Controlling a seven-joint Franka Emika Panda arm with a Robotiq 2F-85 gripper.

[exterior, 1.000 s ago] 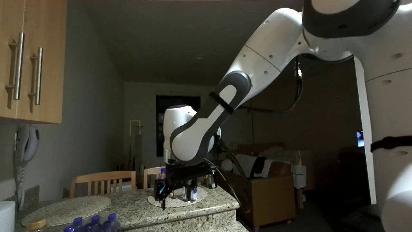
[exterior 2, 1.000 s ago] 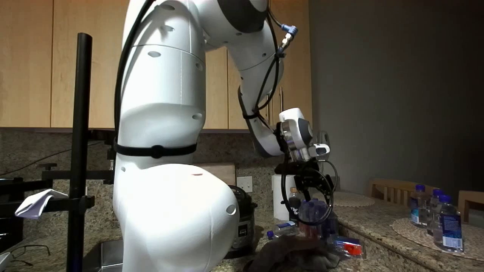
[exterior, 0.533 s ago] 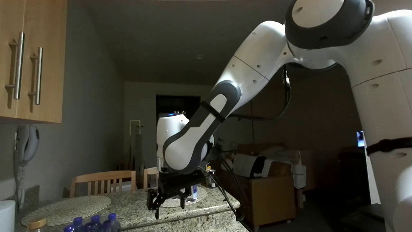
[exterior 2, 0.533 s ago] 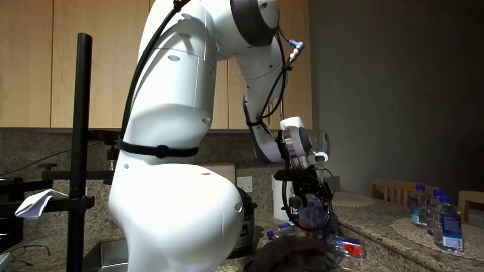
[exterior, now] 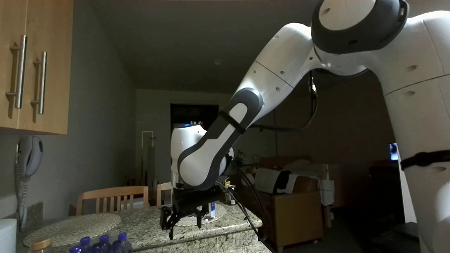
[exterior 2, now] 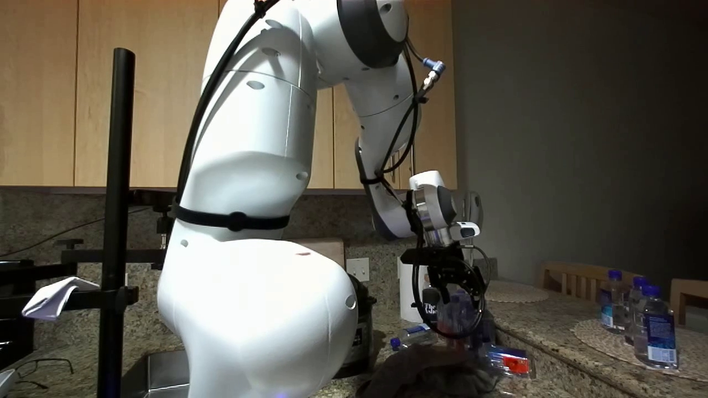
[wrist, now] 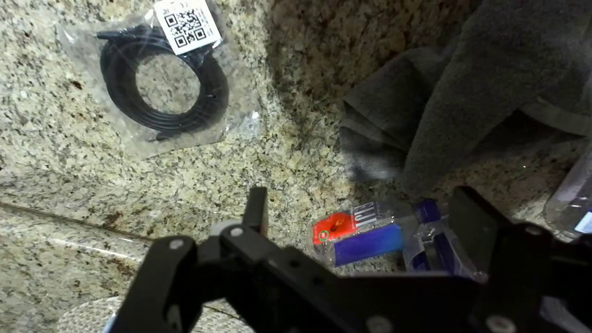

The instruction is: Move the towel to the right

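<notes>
Crumpled gray towel [wrist: 485, 83] at the upper right of the wrist view, on a speckled granite surface [wrist: 296, 157]; in an exterior view, dim at the bottom of the frame, right of the middle. Widely spread hand [wrist: 363, 217] at the lower middle of the wrist view, with fingers [wrist: 257, 208] well apart; in an exterior view, higher in the frame than the towel. Framed between the fingers, a water bottle [wrist: 367, 245] on its side, with a red and blue label and a dark blue cap at its right end. At the upper left, a coil of black cable [wrist: 212, 97] in a clear plastic bag [wrist: 245, 111] with a white QR-code label [wrist: 185, 25]. At the right of an exterior view, three blue-capped bottles [exterior 2: 661, 337] upright on a round woven placemat [exterior 2: 594, 341].
</notes>
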